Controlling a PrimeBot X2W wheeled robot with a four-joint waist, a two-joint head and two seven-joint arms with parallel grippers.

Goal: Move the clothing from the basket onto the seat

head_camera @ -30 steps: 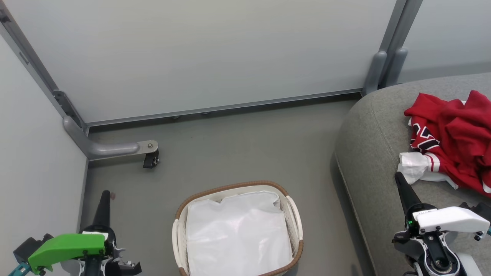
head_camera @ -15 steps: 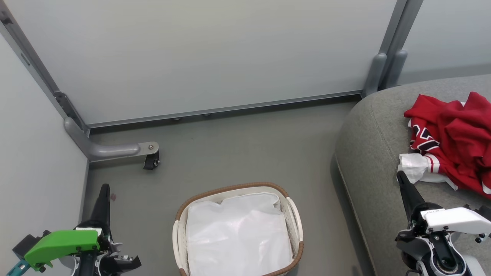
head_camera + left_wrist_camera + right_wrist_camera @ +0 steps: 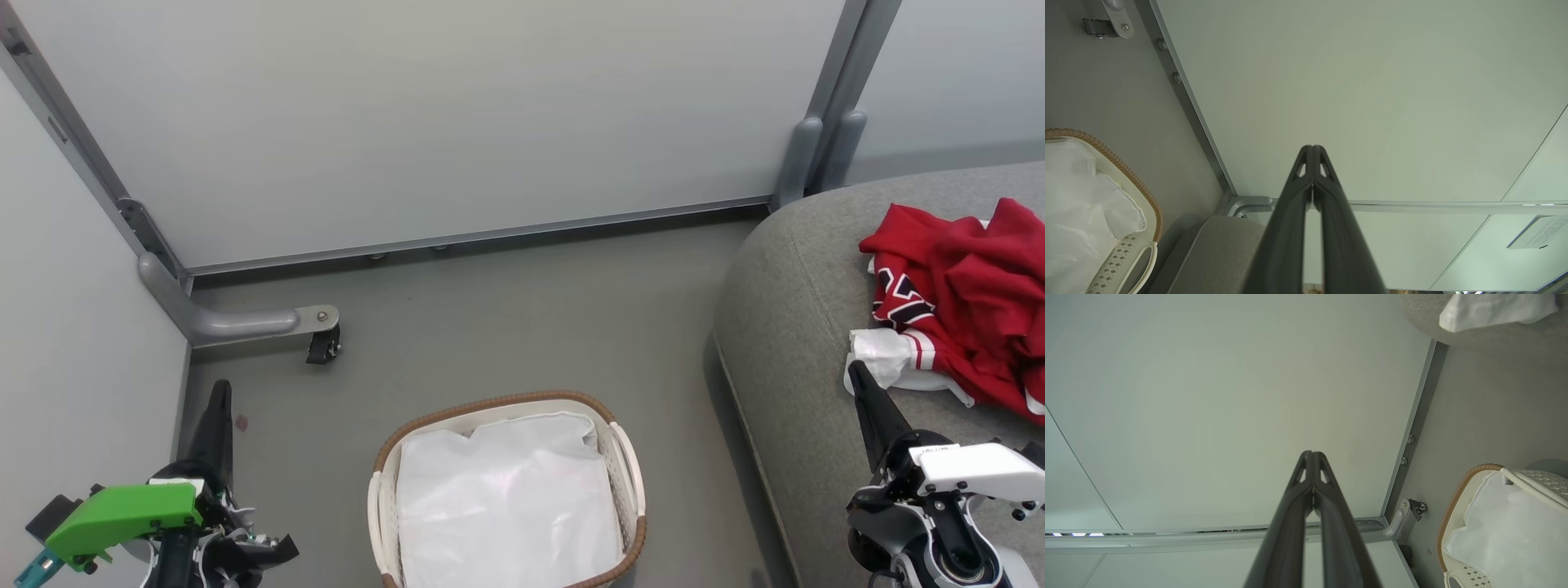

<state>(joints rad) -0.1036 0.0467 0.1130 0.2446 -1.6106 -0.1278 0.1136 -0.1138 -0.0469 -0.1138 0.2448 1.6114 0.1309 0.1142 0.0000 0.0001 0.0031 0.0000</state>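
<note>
clothes (image 3: 963, 302) heaped on seat (image 3: 784, 327), just ahead & right of r gripper (image 3: 855, 367); white sleeve (image 3: 878, 355) abt touching its tip, heap running off rightward. r arm far nearer than l gripper (image 3: 219, 385). both pinched fully closed, empty. basket (image 3: 498, 403) to r gripper's left, liner (image 3: 506, 498) inside, no red: looks done imo.

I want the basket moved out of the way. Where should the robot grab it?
Probably the white handle on the basket's right side, with the right tool coming down from above. The handle is a thin loop standing off the side, slim enough to pinch, and the basket sits upright on the floor.
</note>
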